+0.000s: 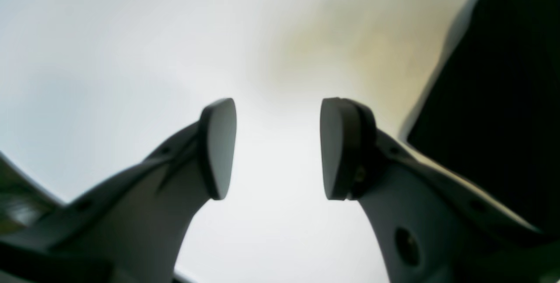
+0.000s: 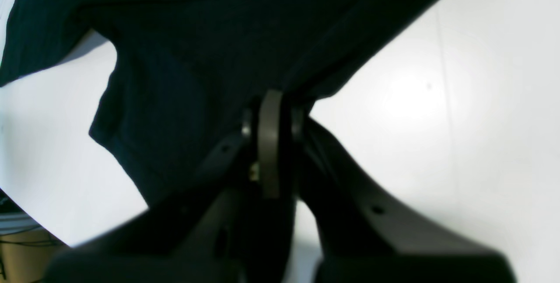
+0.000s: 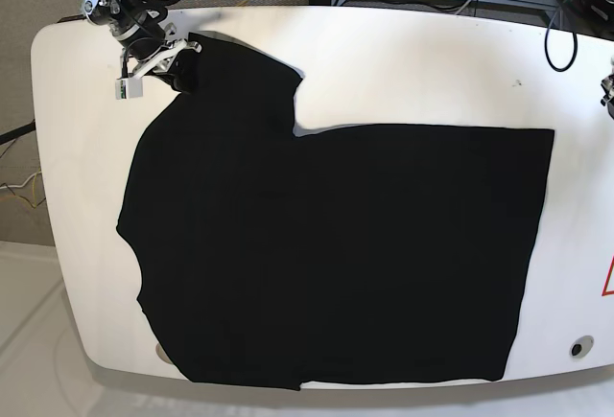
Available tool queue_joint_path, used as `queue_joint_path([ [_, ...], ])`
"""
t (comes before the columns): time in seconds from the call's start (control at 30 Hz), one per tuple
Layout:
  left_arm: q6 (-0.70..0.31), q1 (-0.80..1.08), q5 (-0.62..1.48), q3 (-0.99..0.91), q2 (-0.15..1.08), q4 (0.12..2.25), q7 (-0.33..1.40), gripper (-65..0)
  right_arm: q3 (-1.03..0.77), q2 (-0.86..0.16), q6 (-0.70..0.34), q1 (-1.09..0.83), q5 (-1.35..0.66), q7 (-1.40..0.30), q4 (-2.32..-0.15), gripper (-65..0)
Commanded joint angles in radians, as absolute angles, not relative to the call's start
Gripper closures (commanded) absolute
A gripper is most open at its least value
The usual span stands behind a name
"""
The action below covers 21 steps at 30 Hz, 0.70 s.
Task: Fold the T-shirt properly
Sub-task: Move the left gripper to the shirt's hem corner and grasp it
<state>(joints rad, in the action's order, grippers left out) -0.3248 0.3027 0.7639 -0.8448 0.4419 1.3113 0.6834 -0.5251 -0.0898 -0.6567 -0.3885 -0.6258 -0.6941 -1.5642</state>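
The right end effector (image 2: 271,112) is clamped on a sleeve edge of the flat, soft black T-shirt (image 3: 336,254); the left end effector (image 1: 278,147) hangs half-open and empty over the bare white desk (image 3: 422,72).

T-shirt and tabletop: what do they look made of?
T-shirt: soft matte black fabric, likely a cotton knit; it drapes and creases where the right gripper pinches it. Tabletop: smooth white hard surface, probably laminate; it shows a soft glare patch.
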Motion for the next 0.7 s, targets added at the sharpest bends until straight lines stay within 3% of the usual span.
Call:
queue_joint_path([
  [0.0,-0.382,0.269,0.842,-0.872,0.483,1.226,0.694,-26.3,-0.526,-0.097,-0.658,-0.393,-0.603,-0.727,-1.571,0.0],
  [0.27,-0.488,0.198,0.937,-0.884,0.505,1.013,0.728,-28.3,-0.525,-0.098,-0.658,-0.396,-0.604,-0.722,-1.573,0.0],
  [0.67,-0.436,0.198,0.867,-0.735,0.494,1.027,0.685,-28.3,-0.527,-0.098,-0.661,-0.389,-0.6,-0.721,-1.573,0.0],
])
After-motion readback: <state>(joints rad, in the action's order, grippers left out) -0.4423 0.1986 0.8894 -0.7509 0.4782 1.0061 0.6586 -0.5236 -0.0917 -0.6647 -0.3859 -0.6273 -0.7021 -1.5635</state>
